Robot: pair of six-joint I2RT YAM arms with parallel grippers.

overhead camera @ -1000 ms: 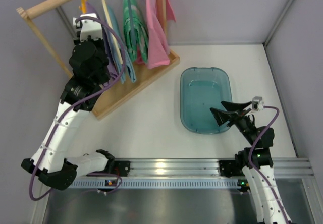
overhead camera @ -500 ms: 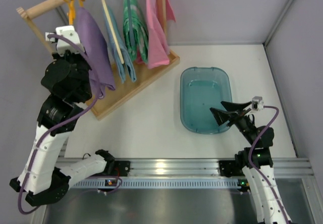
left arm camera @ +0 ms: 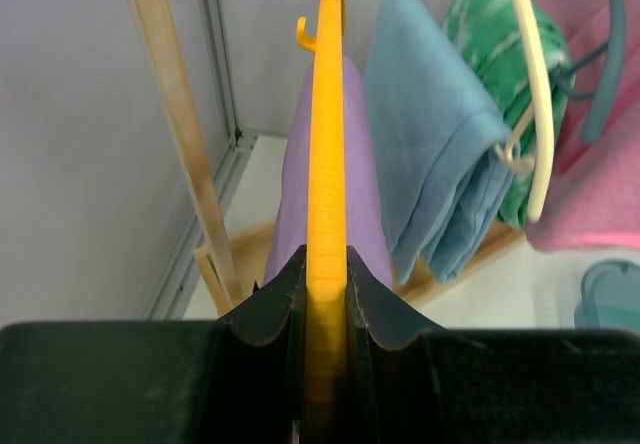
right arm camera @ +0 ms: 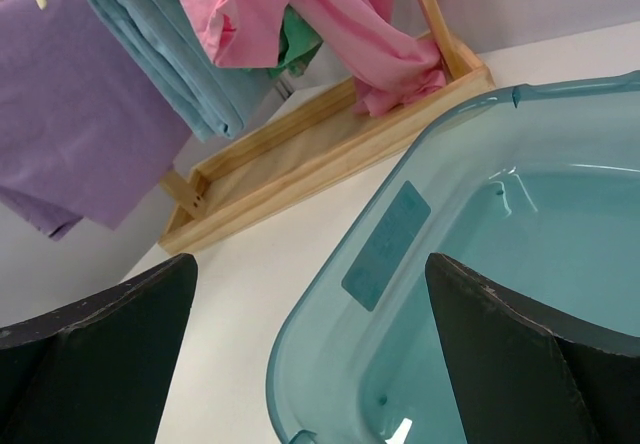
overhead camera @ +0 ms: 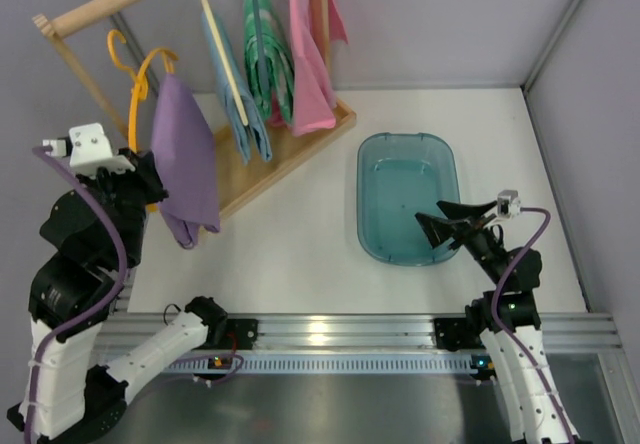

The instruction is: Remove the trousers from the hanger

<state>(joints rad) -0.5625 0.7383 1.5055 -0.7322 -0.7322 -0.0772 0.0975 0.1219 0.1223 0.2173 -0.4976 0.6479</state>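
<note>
A white table (overhead camera: 300, 254) is enclosed by grey walls (overhead camera: 450, 24). The hanger (left arm camera: 326, 164), draped with trousers (overhead camera: 185, 164), is clamped by the left gripper (left arm camera: 326, 294); the right gripper (right arm camera: 310, 304) is held open.

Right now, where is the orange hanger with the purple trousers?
The hanger is at the far left of the top view, clamped in the left claw just left of the wooden rack, the trousers draped on it.
</note>
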